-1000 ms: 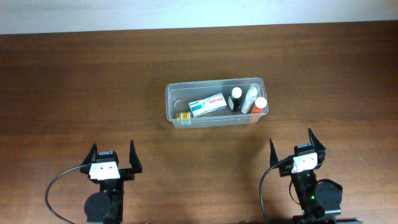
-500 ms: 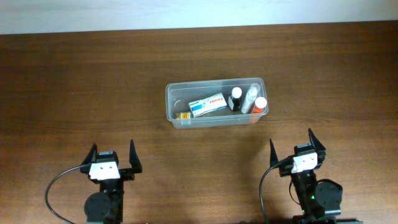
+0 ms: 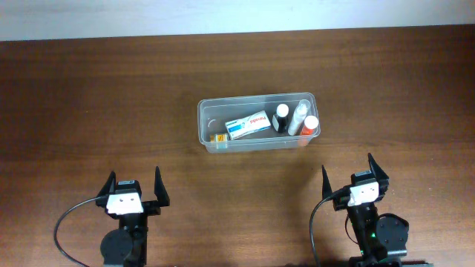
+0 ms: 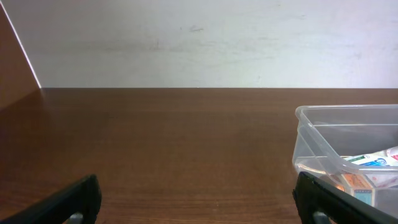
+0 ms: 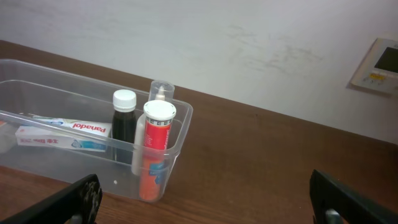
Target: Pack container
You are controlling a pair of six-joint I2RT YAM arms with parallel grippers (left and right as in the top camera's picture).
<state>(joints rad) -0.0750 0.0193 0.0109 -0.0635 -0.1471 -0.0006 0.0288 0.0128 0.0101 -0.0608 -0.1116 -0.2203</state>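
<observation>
The container [image 3: 213,119] sits near the middle of the worktop [image 3: 89,96], long side across. It lies toward 2 o'clock from the left arm and 10 o'clock from the right. It looks packed: a white box [image 3: 248,124] lies flat in the middle, with a small orange pack [image 3: 220,137] at about 7 o'clock of it. A dark bottle [image 3: 281,116], a clear-capped bottle [image 3: 299,115] and an orange tube [image 3: 310,124] stand crowded at the 3 o'clock end, likely so the wall props them upright. Nothing loose shows on the wood, so I'd judge the job done or nearly so. The left fingers [image 3: 159,185] and the right fingers [image 3: 326,187] are spread wide and hold nothing. Both are parked at the 6 o'clock edge, well apart from the tub, presumably to keep clear of it.
</observation>
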